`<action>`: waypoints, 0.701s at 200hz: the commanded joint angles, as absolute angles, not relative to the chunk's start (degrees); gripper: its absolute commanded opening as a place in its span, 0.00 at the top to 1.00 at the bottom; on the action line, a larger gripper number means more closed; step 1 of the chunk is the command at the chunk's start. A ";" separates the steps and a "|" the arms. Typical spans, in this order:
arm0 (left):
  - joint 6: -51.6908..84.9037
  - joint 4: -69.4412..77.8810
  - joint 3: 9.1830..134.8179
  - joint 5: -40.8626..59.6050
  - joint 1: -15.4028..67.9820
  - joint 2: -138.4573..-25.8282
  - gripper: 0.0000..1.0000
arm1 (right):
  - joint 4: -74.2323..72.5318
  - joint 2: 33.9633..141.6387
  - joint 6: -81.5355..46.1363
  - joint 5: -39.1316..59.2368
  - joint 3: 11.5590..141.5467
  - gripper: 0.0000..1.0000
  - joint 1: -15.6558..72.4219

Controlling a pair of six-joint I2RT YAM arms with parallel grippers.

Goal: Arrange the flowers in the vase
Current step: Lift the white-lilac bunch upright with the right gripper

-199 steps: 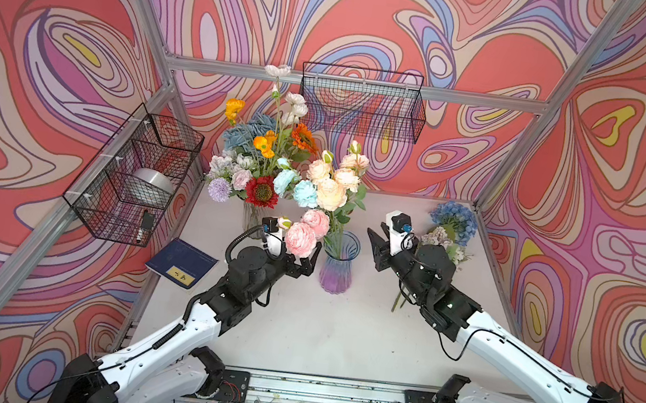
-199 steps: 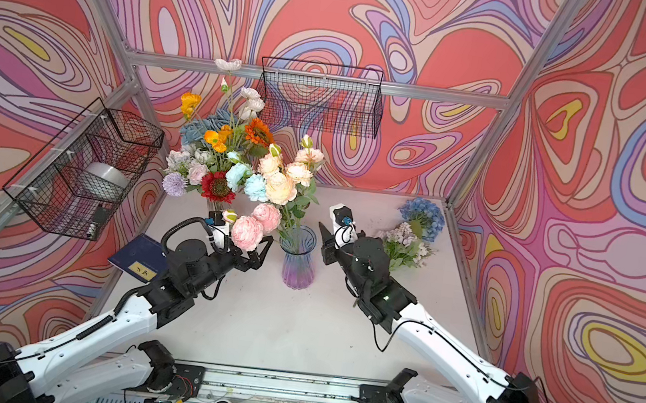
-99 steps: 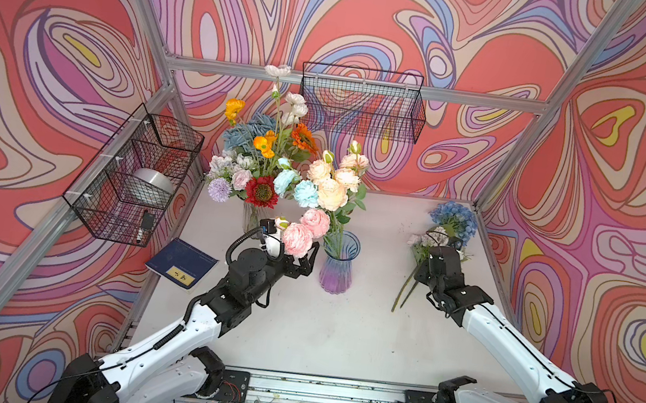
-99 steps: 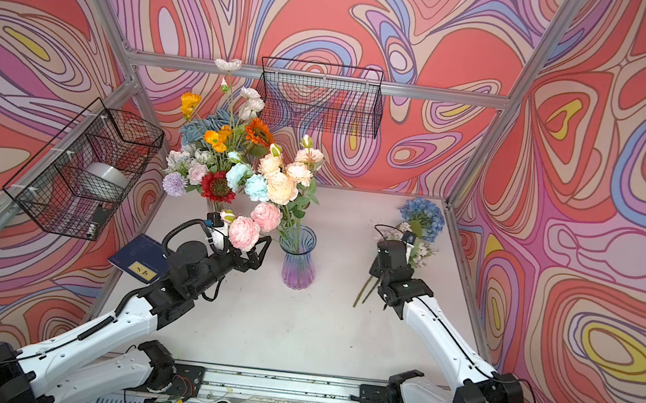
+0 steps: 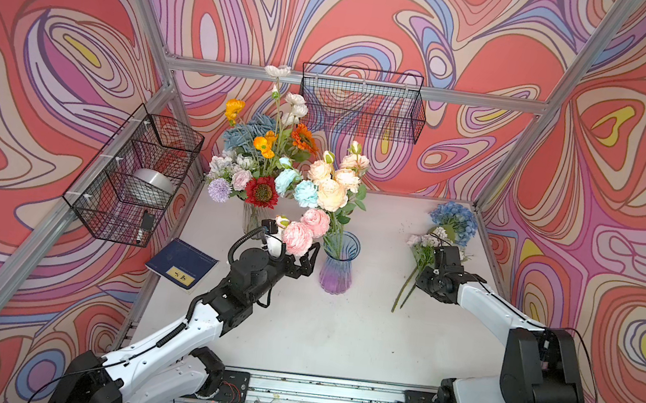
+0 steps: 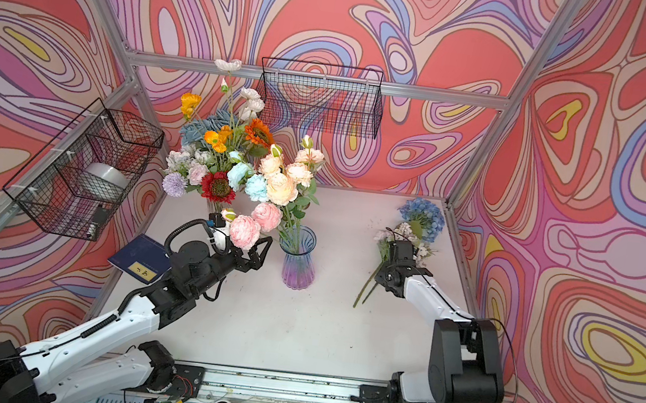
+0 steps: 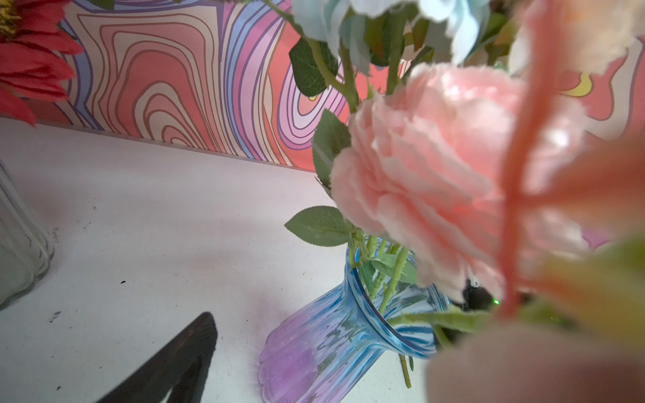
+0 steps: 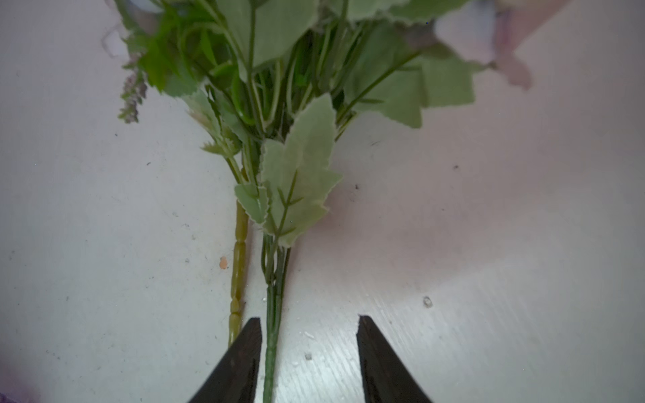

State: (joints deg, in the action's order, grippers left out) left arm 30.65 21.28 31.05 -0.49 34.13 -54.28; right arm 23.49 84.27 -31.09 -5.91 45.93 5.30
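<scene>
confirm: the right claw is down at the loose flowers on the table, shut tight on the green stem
Not shut. The right wrist view shows the right claw open, the green stem between its fingers, close to one and clear of the other. It is down at the loose flowers on the table.

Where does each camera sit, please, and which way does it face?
Top views: high at the front, looking down on the table and both arms.
Left wrist: behind one dark finger, facing the blue vase and pink peony.
Right wrist: above the table, past the open right gripper astride a green stem.
Shared: left wrist and top views show the vase.
</scene>
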 commanded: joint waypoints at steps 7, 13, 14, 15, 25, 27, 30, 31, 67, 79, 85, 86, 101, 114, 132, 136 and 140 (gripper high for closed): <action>31.22 20.81 30.28 -1.51 34.28 -52.54 0.00 | 20.83 87.54 -29.61 -3.87 48.21 0.54 4.76; 31.29 20.63 30.24 -1.49 34.28 -52.41 0.00 | 20.32 88.20 -29.60 -3.80 48.25 0.55 4.58; 31.29 20.64 30.23 -1.49 34.28 -52.40 0.00 | 20.22 88.31 -29.56 -3.75 48.25 0.55 4.62; 31.29 20.60 30.23 -1.49 34.28 -52.39 0.00 | 20.09 88.41 -29.50 -3.67 48.25 0.55 4.55; 31.31 20.35 30.24 -1.45 34.32 -52.30 0.00 | 19.16 89.53 -29.38 -2.88 48.49 0.57 4.31; 31.29 20.27 30.23 -1.48 34.29 -52.23 0.00 | 19.05 89.79 -29.36 -2.83 48.55 0.58 4.20; 31.29 20.22 30.31 -1.49 34.32 -52.21 0.00 | 18.87 90.14 -29.35 -2.66 48.67 0.59 4.12; 31.25 20.22 30.32 -1.49 34.30 -52.16 0.00 | 18.84 90.25 -29.35 -2.60 48.73 0.59 4.12; 30.73 19.50 30.78 -1.82 34.29 -51.76 0.00 | 17.79 92.98 -28.87 -2.46 49.89 0.68 3.70; 30.84 19.43 30.76 -1.93 34.28 -51.68 0.00 | 17.20 93.46 -28.76 -2.29 49.72 0.69 3.60; 30.82 19.42 30.76 -1.86 34.28 -51.59 0.00 | 17.08 93.74 -28.75 -2.12 49.66 0.70 3.47; 30.79 19.42 30.76 -1.94 34.28 -51.59 0.00 | 17.06 93.80 -28.74 -2.03 49.71 0.70 3.45; 30.87 19.29 30.67 -1.96 34.33 -51.63 0.00 | 16.75 94.71 -28.57 -1.67 49.75 0.72 3.42; 30.86 19.34 30.81 -1.94 34.28 -51.72 0.00 | 16.74 95.35 -28.41 -1.58 49.83 0.75 3.24; 30.83 19.24 31.07 -1.86 34.32 -51.93 0.00 | 16.18 95.49 -28.47 -1.63 49.48 0.78 3.02; 30.84 19.25 31.11 -1.89 34.28 -51.96 0.00 | 16.02 95.53 -28.45 -1.63 49.36 0.79 2.99; 30.85 19.20 31.18 -1.86 34.28 -52.03 0.00 | 15.95 95.53 -28.48 -1.59 49.31 0.81 2.91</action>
